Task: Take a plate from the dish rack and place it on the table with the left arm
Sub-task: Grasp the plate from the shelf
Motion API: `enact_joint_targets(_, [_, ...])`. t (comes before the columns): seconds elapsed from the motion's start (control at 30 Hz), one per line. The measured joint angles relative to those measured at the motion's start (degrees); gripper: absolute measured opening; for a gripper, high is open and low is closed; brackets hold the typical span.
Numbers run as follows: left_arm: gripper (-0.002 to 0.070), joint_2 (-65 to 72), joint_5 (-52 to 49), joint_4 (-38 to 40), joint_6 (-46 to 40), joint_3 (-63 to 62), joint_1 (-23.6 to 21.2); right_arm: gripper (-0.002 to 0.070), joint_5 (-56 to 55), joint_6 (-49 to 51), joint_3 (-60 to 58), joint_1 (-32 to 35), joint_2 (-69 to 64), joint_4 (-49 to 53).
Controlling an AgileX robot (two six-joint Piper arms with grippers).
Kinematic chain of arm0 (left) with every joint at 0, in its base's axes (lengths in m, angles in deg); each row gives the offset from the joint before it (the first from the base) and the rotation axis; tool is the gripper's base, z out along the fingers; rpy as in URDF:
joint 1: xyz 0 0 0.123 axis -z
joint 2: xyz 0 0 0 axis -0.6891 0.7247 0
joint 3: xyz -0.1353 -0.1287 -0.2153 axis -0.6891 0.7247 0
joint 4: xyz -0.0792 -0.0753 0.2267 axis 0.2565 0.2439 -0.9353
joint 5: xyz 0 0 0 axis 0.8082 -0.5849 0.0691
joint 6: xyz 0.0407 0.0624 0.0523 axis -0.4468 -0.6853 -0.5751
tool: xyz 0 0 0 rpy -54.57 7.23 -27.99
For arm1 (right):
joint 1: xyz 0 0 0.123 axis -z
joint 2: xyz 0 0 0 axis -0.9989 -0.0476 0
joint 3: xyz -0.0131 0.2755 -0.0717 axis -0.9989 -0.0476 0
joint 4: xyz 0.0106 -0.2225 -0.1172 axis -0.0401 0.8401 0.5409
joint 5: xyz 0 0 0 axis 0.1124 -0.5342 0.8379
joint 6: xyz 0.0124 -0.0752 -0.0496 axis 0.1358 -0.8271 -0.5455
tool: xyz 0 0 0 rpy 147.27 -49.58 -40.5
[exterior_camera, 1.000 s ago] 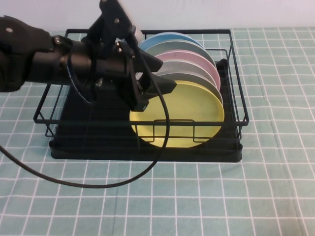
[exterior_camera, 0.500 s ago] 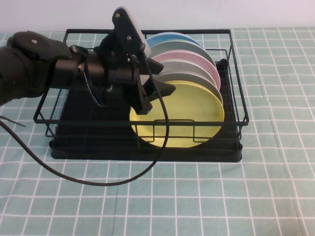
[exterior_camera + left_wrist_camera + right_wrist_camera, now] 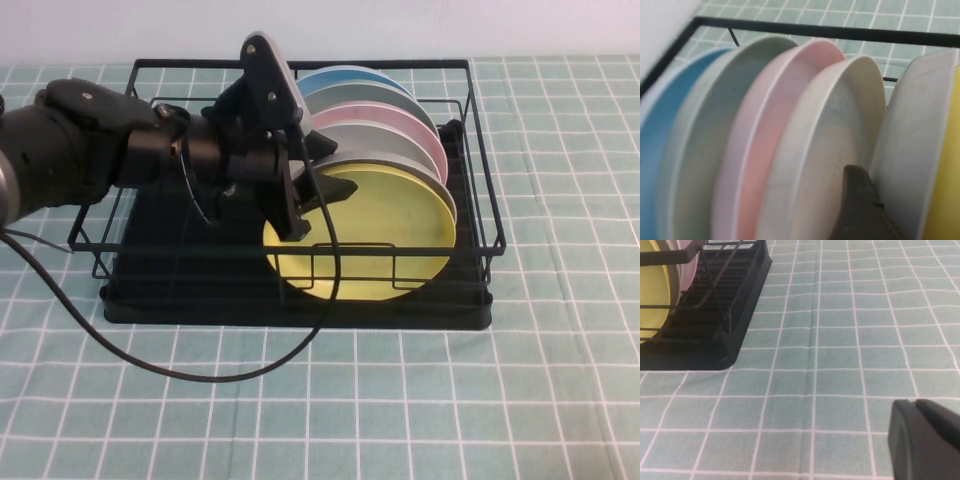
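Left gripper (image 3: pixel 318 195), jaws apart, straddles the plate's (image 3: pixel 375 240) upper left edge in the rack (image 3: pixel 480 180); grey (image 3: pixel 395 155) and pink plates (image 3: pixel 385 118) crowd behind; right gripper (image 3: pixel 925 440) low right over the table (image 3: pixel 840 340), jaws shut

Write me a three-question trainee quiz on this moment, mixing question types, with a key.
1. True or false: the yellow plate already lies on the table.
2. Multiple choice: where is the left hand? A) over bare table B) inside the rack, at the yellow plate's upper left edge C) out of sight
3. Short answer: which plate stands at the back of the row, farthest from the yellow one?

Key:
1. False; it stands upright in the rack.
2. B; its fingers are open, one on each side of the plate's edge. The right hand hovers over the table beside the rack.
3. The blue plate.
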Motion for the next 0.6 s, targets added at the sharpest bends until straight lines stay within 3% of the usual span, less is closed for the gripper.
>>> enact_joint_targets(0.33, [0.0353,-5.60,3.24,0.14,-5.81,0.00,0.00,-0.0018,0.00,0.00,0.00,0.00,0.00,0.00])
enact_joint_targets(0.6, [0.0352,-7.24,-2.69,-7.23,0.21,0.00,0.00,-0.0018,0.00,0.00,0.00,0.00,0.00,0.00])
